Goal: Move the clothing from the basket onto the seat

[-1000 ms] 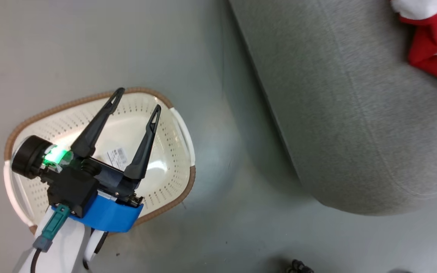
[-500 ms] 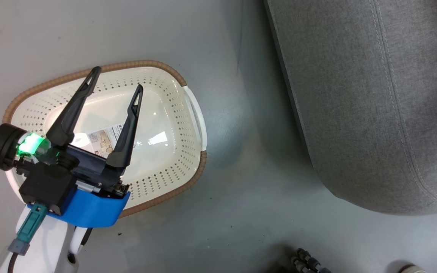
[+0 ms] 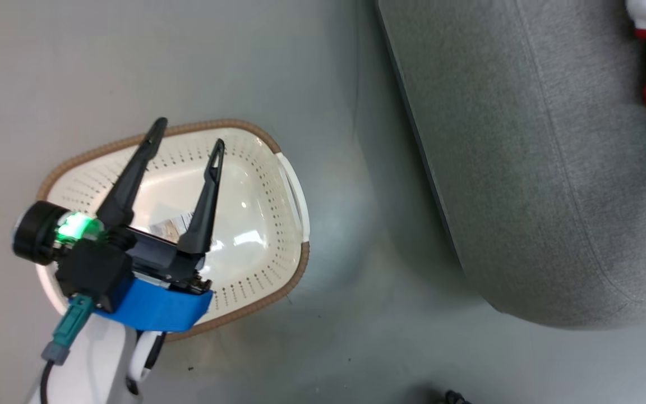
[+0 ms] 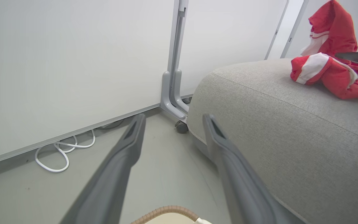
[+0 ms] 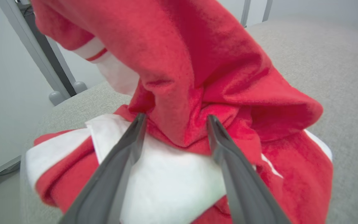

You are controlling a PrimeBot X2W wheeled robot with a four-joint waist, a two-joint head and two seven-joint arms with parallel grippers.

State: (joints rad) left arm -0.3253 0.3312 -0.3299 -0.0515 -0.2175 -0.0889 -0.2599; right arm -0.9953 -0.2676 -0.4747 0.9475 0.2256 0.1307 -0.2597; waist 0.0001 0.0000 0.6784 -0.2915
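The right gripper (image 5: 176, 117), fingers spread around a fold, meets the soft red-and-white clothing (image 5: 197, 62) heaped on the large grey fabric sofa (image 4: 275, 124). Beside the sofa, the left gripper (image 3: 189, 132) hangs spread over the cream perforated plastic basket (image 3: 261, 185). A grey partition post (image 4: 174, 62) stands at the sofa's end. The head view's edge cuts the clothing off.

The left arm (image 3: 84, 359) rises from the head view's lower left, wrist light (image 3: 73, 227) green, left jaws wide apart and empty. The right jaws stand parted just as wide.
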